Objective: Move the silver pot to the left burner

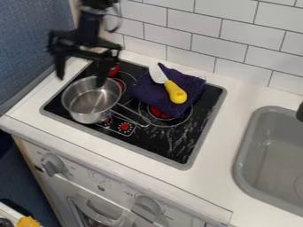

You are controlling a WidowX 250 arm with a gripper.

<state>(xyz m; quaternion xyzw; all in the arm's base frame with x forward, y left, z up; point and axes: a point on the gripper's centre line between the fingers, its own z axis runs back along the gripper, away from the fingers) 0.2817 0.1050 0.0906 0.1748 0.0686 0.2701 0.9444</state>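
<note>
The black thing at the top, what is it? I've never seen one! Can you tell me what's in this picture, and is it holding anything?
That's a robot arm. The part at its end is its hand, with two fingers for picking things up. They are spread wide apart and don't seem to be gripping anything. One looks to be over the silver pot.

There is one picture, from a camera looking down at a slant. The pot sits on the left side of the black stove top. Beside it lies a dark purple cloth, with a yellow-handled knife on top. On the right is a gray sink.

The robot's job is to put the pot on the left burner.
</note>
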